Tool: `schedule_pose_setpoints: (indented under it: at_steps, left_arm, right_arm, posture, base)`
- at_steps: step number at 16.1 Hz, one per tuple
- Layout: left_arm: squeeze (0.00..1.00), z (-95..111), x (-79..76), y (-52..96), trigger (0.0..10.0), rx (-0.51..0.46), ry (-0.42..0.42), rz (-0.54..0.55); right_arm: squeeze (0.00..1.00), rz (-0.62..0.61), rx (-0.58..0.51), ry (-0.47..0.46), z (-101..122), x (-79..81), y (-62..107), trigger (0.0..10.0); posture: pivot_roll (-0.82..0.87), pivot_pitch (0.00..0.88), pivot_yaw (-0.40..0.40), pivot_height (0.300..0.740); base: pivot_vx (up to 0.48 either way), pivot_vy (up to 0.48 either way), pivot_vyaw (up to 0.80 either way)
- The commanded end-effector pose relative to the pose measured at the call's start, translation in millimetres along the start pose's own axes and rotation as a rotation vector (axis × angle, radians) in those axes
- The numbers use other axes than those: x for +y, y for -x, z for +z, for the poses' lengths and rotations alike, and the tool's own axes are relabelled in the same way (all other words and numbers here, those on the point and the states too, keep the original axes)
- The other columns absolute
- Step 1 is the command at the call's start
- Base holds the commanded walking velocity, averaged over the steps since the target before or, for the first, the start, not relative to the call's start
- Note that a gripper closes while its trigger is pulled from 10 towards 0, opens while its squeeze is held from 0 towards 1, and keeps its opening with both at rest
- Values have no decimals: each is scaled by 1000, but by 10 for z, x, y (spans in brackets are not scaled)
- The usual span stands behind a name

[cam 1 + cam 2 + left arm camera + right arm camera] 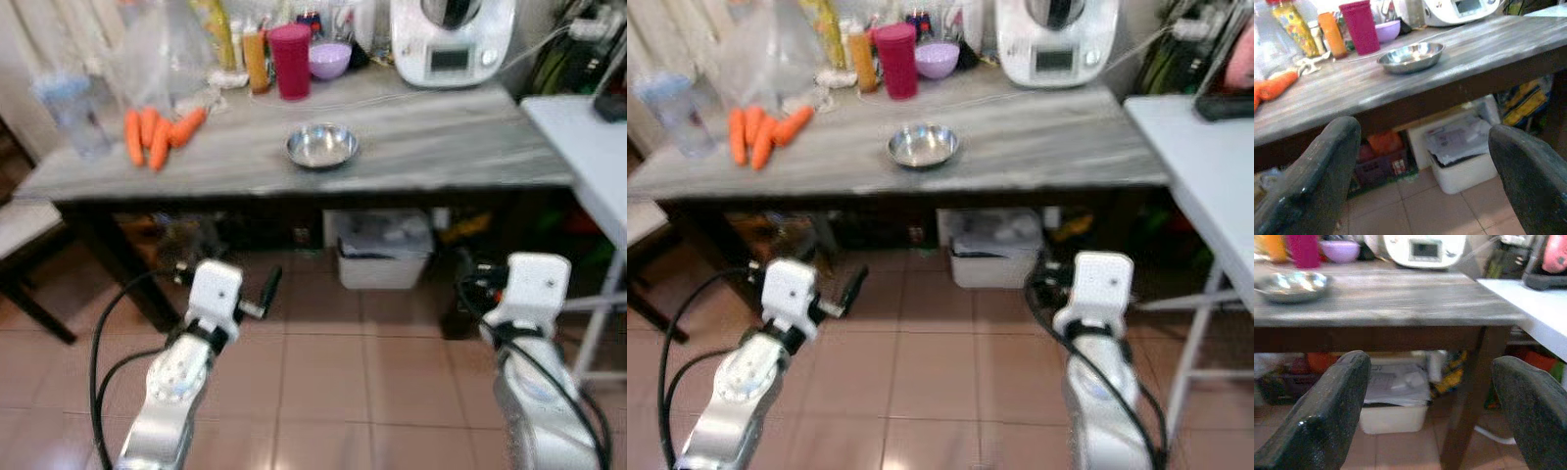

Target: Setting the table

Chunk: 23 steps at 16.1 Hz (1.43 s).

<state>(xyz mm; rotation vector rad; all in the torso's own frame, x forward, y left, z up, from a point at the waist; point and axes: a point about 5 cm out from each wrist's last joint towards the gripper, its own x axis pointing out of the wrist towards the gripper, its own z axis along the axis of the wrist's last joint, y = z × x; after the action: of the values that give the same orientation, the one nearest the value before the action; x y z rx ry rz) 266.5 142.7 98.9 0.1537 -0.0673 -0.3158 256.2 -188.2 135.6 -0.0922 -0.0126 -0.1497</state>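
My left claw (1422,181) and my right claw (1432,413) both point forward in front of the edge of the grey tabletop (441,132), slightly higher than the top, above the tiled floor (323,372); each has its two black fingers spread wide with nothing between them. A steel bowl (322,146) sits near the middle of the tabletop and looks empty. Behind it stand a dark red cup (291,60), whose contents I cannot see, an orange bottle (256,59) just beside it, and a lilac bowl (330,59). Several carrots (157,134) lie loose on the tabletop to my left, near a clear plastic jar (73,113). A white kitchen machine (451,39) stands at the back. Under the tabletop, a white bin (384,250) holds crumpled white material.
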Motion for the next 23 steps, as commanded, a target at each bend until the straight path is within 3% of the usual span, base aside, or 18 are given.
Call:
schedule_pose_setpoints:
  at_steps: [1, 6, 23]
  left_arm:
    - [0, 39, 53, -16, 10000, -9, -2, 10]
    - [0, 45, 44, -36, 10000, -8, 12, 1]
    - [0, 35, -9, -37, 10000, -5, 31, -22]
  right_arm:
    - [0, 6, -22, 12, 46, 22, -17, 10000]
    - [0, 75, -21, -41, 55, 67, 15, 10000]
    - [0, 97, -15, -72, 76, 55, 17, 10000]
  posture:
    - [-251, 43, 75, 740]
    - [-251, 43, 73, 740]
    - [-260, 52, 59, 740]
  base:
    - [0, 0, 0]
    - [0, 0, 0]
    - [0, -279, -229]
